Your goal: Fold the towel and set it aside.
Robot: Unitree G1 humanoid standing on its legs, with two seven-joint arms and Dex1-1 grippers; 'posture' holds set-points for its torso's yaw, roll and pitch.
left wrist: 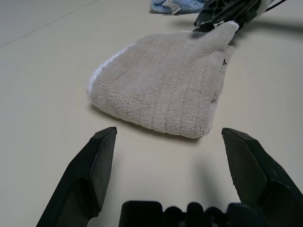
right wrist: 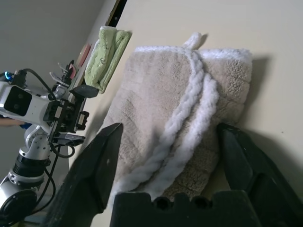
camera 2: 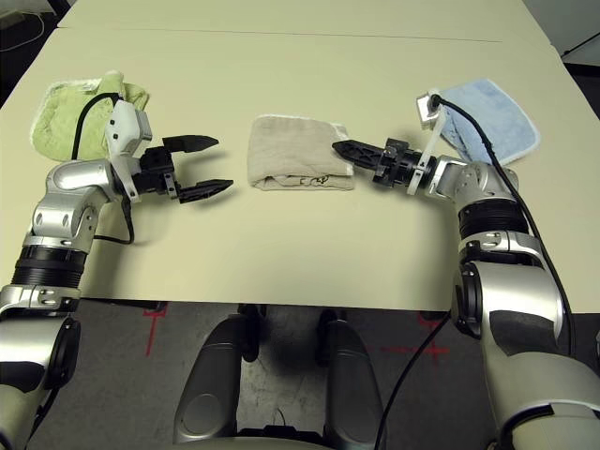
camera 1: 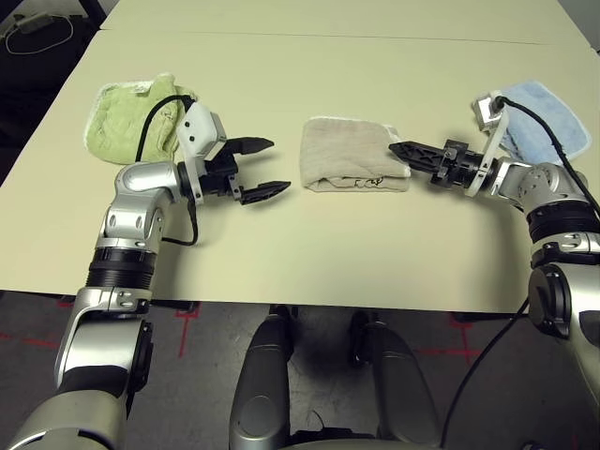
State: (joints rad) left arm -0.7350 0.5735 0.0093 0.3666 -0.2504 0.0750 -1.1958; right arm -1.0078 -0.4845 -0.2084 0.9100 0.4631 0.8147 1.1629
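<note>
The towel, beige ribbed cloth with white edging, lies folded at the table's middle. My right gripper reaches in from the right to the towel's right edge. In the right wrist view its fingers stand apart with the towel's white-edged corner between them. From the left wrist view that corner looks slightly raised at the right gripper's tips. My left gripper hangs open a short way left of the towel, nothing between its fingers.
A light green towel lies bunched at the far left behind my left arm. A light blue towel lies at the far right under my right wrist's cable. The table's front edge runs close to my body.
</note>
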